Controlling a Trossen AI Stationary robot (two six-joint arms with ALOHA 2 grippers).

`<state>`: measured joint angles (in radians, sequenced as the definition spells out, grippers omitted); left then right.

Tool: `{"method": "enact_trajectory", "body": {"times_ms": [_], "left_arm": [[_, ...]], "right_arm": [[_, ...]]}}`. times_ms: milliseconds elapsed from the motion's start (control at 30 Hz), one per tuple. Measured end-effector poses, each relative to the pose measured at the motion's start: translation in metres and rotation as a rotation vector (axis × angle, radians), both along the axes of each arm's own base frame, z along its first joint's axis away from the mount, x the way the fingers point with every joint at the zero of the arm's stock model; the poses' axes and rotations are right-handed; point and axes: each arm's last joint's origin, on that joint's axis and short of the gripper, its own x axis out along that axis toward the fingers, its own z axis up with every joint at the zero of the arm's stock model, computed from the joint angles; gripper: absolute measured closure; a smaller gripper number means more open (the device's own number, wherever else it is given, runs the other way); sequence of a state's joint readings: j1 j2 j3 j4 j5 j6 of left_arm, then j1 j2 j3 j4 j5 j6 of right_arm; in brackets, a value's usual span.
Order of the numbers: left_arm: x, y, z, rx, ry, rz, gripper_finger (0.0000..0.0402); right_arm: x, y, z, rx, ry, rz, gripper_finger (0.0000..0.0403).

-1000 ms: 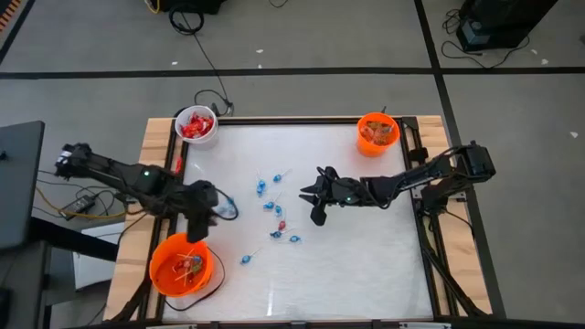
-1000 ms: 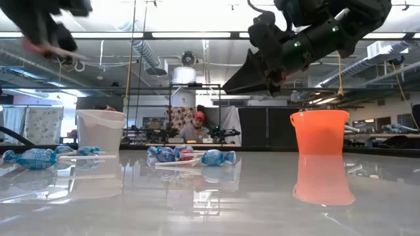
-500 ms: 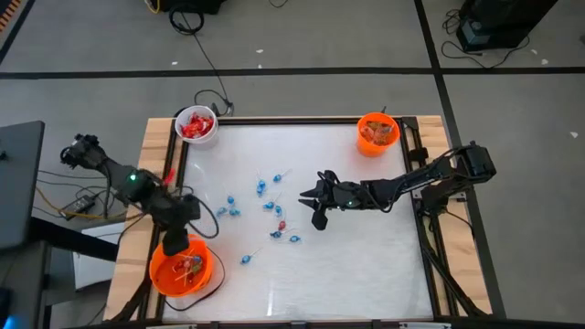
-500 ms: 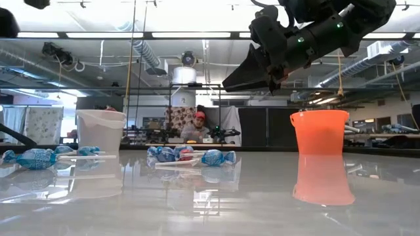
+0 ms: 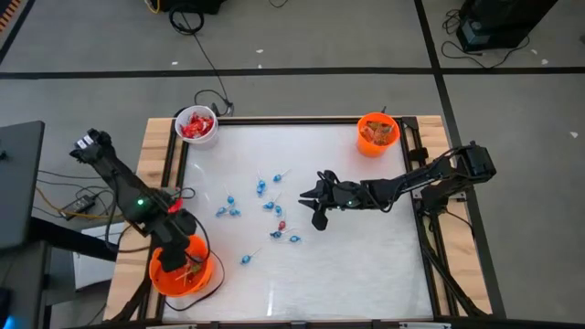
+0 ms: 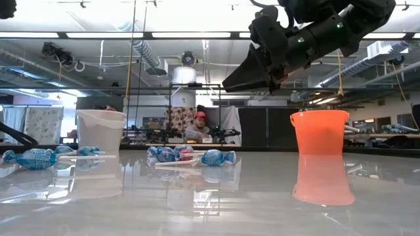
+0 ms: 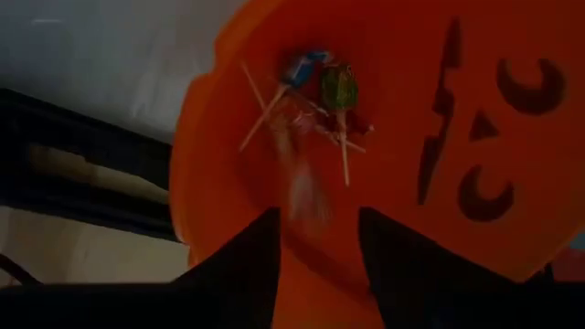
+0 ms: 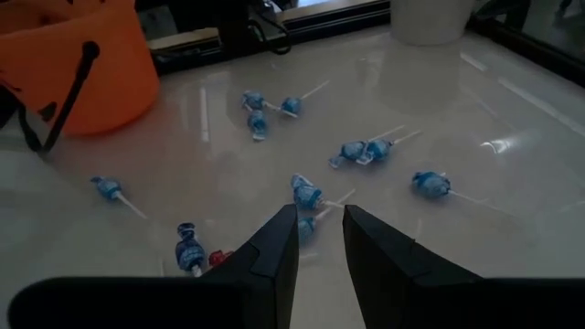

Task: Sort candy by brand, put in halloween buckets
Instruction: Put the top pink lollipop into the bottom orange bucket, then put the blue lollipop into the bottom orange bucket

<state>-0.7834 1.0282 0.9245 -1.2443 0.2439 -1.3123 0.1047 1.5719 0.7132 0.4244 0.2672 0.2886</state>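
My left gripper (image 5: 174,254) hangs open over the larger orange bucket (image 5: 183,270) at the table's near left corner. In the left wrist view its fingers (image 7: 318,215) stand apart above the bucket's inside (image 7: 228,183), where a few lollipops (image 7: 320,91) lie and a blurred pink piece (image 7: 306,196) shows below the fingertips. My right gripper (image 5: 311,196) is open and empty above the table's middle, just right of several blue-wrapped lollipops (image 5: 270,206) lying on the table, which also show in the right wrist view (image 8: 306,194).
The white bucket (image 5: 196,125) with red packets stands at the far left corner, the small orange bucket (image 5: 377,133) at the far right. A red-pink candy (image 5: 282,225) lies among the blue ones. A person sits in the room beyond the table (image 6: 199,128).
My left gripper has swung from the table's left middle toward the near left corner and now hangs over the larger orange bucket. The pink candy on a stick that it carried a second ago now shows as a blur inside the bucket.
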Motion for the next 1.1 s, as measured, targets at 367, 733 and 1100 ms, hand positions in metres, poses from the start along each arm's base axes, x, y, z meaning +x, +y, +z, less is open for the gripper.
{"method": "enact_trajectory", "body": {"times_ms": [367, 733, 1100], "left_arm": [[0.009, 0.003, 0.005, 0.066, -0.097, 0.031, 0.0218], [0.034, 0.027, 0.052, 0.505, -0.611, 0.045, 0.0218], [0.060, 0.064, -0.022, 0.591, -0.324, 0.111, 0.0221]], "right_arm": [[0.000, -0.001, 0.001, -0.010, -0.011, -0.035, 0.0300], [0.000, -0.002, 0.001, -0.024, -0.012, -0.055, 0.0300], [0.000, 0.001, 0.001, -0.019, -0.008, -0.033, 0.0300]]}}
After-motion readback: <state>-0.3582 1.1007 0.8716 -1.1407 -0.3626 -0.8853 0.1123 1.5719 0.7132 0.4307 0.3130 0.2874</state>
